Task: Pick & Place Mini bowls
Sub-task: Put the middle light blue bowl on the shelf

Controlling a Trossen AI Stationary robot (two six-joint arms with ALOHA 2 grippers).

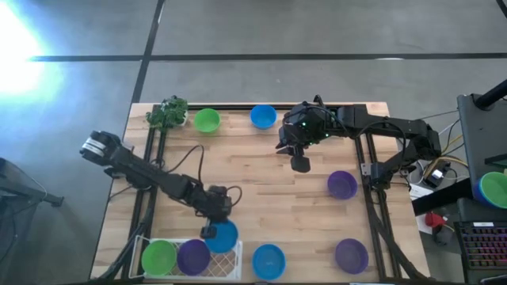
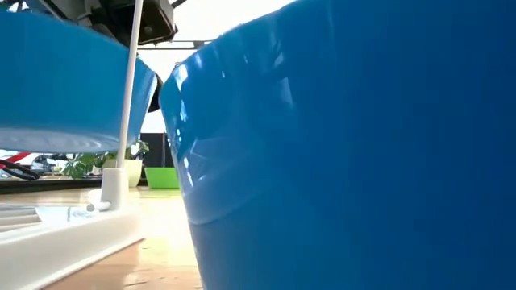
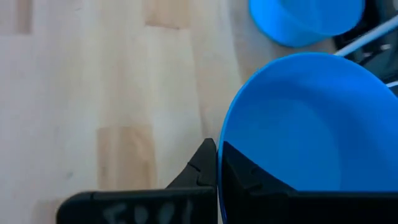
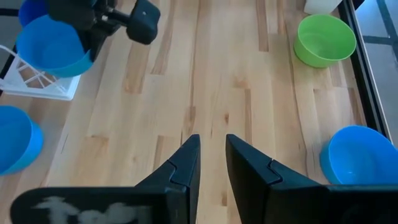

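The wooden table is carrying the whole scatter. The white mesh tray is sitting at its near edge, directly under the left gripper, already keeping a green bowl and a purple bowl inside.

The left gripper is clenching the rim of a blue bowl, one finger inside the wall and one outside, hanging it over the tray's corner, probably so it can drop in beside the other two. Another blue bowl is lying just beyond the tray.

The right gripper is hovering empty over bare wood, fingers slightly parted. A blue bowl is just beside it, a green bowl farther ahead; two purple bowls are waiting elsewhere.
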